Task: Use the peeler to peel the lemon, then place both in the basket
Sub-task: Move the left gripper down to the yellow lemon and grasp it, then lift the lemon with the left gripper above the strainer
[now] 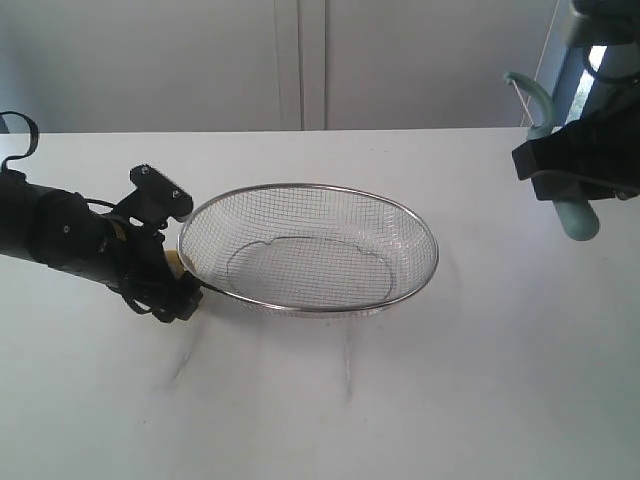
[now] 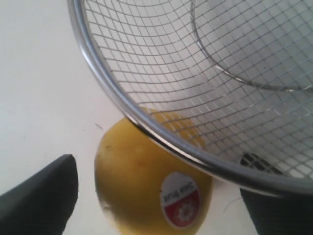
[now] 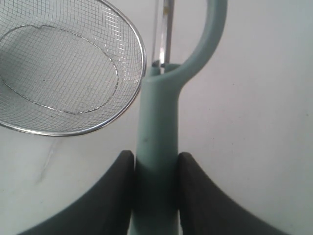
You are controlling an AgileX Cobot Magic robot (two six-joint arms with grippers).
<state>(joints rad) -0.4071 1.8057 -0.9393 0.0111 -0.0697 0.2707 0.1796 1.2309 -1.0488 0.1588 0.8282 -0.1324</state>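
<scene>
Evidently the work stood at its first step: the lemon (image 2: pixel 142 191) had not yet been picked up for peeling. It lay on the table (image 1: pixel 320 400) outside the basket (image 1: pixel 300 186), tucked just under the basket's rim on the side nearest the left arm. Its skin looked whole as far as could be seen, and its sticker was showing. The left gripper (image 1: pixel 168 248) was spread wide, one finger on either side of the lemon, neither visibly touching it. The right gripper (image 3: pixel 155 161) was pinching the peeler (image 3: pixel 161 107) by its teal handle, well off the basket's opposite side, with the blade end pointing away from the wrist. The basket held nothing. By my judgement, the next move called for the left fingers to close on the lemon and draw it out from beneath the rim without catching the wire, then carry it to the blade.
</scene>
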